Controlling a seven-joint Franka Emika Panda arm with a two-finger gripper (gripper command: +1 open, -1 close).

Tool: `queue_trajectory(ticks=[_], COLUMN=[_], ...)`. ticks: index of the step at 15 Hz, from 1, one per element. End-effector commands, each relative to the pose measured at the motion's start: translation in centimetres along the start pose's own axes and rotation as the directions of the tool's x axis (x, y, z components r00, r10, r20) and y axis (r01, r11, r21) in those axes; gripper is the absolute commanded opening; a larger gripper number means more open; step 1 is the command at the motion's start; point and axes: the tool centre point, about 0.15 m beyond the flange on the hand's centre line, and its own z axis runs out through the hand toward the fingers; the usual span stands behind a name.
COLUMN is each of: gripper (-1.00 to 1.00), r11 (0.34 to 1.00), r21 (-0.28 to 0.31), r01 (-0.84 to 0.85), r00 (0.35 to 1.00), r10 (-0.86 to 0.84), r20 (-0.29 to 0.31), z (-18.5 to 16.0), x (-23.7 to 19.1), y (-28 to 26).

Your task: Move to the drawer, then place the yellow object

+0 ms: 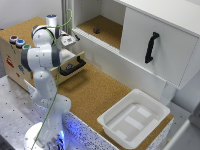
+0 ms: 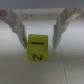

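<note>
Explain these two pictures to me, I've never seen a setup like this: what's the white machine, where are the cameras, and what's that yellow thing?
The white machine is a robot arm standing on a metal table. The wide picture comes from a camera off the arm. It shows the arm reaching over an open wooden drawer with a black handle. Nearby are a white cabinet door and a white plastic tub on a cork surface. The close-up comes from a camera on the arm's wrist. It shows the gripper, whose two fingers sit either side of a small yellow block with black marks, apparently holding it.
</note>
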Motion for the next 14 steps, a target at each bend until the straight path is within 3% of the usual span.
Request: queue_trajectory(ticks=[1, 5, 8, 14], gripper=[1.0, 1.0, 1.0, 1.0], r11=[0.995, 0.997, 0.995, 0.992], r21=[0.022, -0.05, -0.097, -0.103], r01=[0.095, 0.064, 0.0, -0.075], r00=[0.983, 0.978, 0.988, 0.988], r10=[-0.09, -0.073, -0.015, 0.06], r20=[-0.161, -0.197, -0.152, -0.139], z=[-4.8, -10.7, -14.0, -14.9], x=[-1.0, -0.3, 0.4, 0.5], y=[-0.1, -0.3, 0.3, 1.2])
